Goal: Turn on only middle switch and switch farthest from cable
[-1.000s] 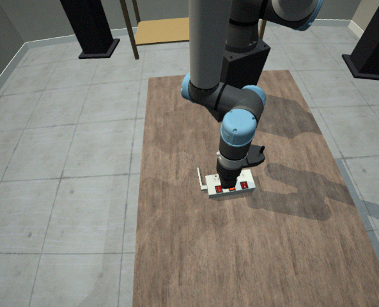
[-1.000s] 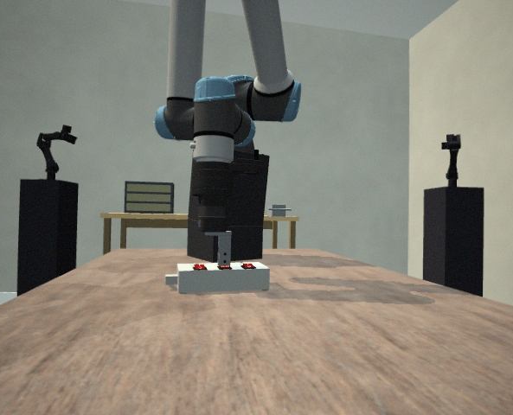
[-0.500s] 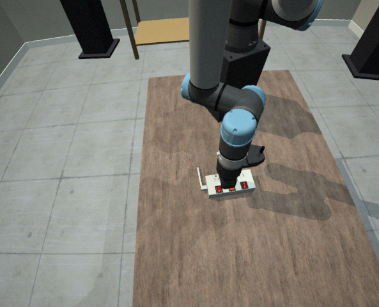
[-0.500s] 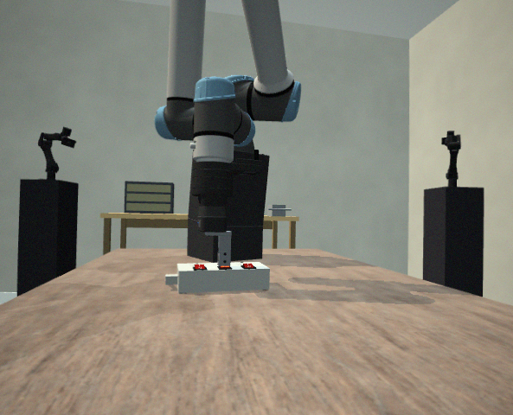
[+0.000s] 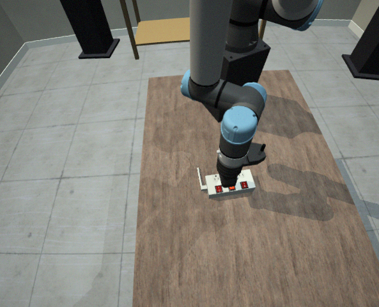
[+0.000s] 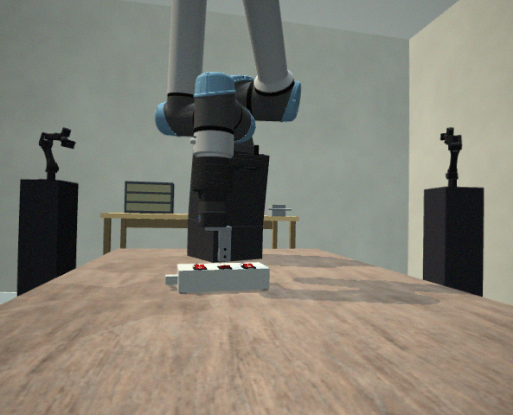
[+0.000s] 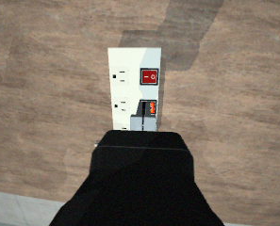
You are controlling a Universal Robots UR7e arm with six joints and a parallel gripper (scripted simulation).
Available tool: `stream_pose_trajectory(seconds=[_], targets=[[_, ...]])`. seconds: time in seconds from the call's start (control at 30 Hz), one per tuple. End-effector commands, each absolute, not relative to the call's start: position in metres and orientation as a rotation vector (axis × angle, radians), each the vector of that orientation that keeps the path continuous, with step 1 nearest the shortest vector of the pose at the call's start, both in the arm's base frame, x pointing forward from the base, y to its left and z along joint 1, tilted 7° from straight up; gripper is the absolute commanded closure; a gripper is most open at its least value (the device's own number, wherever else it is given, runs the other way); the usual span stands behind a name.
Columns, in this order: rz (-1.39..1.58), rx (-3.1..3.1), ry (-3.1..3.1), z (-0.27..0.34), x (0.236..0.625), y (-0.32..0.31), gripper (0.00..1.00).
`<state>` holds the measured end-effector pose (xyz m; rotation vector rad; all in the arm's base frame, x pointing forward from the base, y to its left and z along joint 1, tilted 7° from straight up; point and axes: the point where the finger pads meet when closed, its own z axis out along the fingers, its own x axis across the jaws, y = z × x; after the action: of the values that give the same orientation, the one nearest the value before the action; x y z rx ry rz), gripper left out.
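Note:
A white power strip (image 5: 228, 188) lies flat on the wooden table with three red rocker switches along its near edge; its cable stub (image 5: 201, 180) leaves at the left end. My gripper (image 5: 231, 185) is shut and empty, pointing straight down with its fingertips just above the middle switch (image 5: 231, 188), which glows brighter orange-red. The left switch (image 5: 218, 188) and right switch (image 5: 244, 184) look darker red. In the wrist view the fingertips (image 7: 144, 123) are beside the lit middle switch (image 7: 151, 107); the far switch (image 7: 149, 76) is dark red. The strip also shows in the low side view (image 6: 222, 277).
Black pedestals (image 6: 47, 232) (image 6: 452, 236) with small black robot arms stand at both sides of the table. A wooden bench with a crate stands behind. The table's edge runs to the left of the strip.

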<state>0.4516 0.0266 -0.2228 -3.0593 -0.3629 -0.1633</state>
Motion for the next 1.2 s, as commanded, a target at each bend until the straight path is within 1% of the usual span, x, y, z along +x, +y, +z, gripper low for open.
stream_pose_trajectory(seconds=[0.0,0.27,1.03,1.17], targets=[[-0.166,-3.06,-0.363,-0.21,0.451,0.026,1.0],[-0.166,-3.06,-0.363,-0.194,0.449,0.024,1.0],[-0.166,-3.06,-0.363,-0.193,0.449,0.025,1.0],[-0.166,-3.06,-0.363,-0.184,0.442,0.051,1.0]])
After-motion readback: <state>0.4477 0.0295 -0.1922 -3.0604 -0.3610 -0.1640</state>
